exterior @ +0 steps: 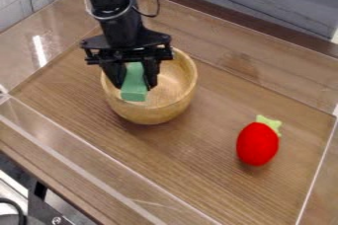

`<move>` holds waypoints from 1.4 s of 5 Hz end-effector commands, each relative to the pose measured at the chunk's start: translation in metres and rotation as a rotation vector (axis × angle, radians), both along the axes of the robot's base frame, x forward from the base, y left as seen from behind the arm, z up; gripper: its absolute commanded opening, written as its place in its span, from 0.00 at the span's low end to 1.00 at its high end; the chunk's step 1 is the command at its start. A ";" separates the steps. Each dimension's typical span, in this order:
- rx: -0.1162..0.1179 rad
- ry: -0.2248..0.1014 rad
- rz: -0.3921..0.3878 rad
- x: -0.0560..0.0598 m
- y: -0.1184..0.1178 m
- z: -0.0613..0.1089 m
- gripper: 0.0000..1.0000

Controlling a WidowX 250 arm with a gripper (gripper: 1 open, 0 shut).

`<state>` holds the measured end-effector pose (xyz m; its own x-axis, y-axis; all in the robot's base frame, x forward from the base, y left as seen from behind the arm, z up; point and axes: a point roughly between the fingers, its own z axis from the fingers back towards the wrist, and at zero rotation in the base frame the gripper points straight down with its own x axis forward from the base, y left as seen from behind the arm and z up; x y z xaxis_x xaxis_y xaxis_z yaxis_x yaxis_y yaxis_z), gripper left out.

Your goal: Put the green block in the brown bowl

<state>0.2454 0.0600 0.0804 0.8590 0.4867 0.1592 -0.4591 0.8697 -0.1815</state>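
The brown bowl (169,104) is a round light wooden one left of the table's middle. My gripper (134,77) hangs straight down over its inside, its dark fingers (117,74) closed on the green block (136,84). The block stands on end between them, its lower end still above the bowl's rim.
A red strawberry-shaped toy (259,142) lies on the wooden tabletop to the right of the bowl. Clear plastic walls (53,41) fence the work area on all sides. A grey wall runs along the back.
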 end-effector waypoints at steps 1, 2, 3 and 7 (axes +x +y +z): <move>0.025 -0.039 0.012 0.013 0.014 0.007 0.00; 0.026 -0.027 0.027 0.016 0.021 0.002 0.00; 0.025 -0.013 0.040 0.019 0.027 -0.003 0.00; -0.004 0.024 0.079 0.028 0.045 -0.004 1.00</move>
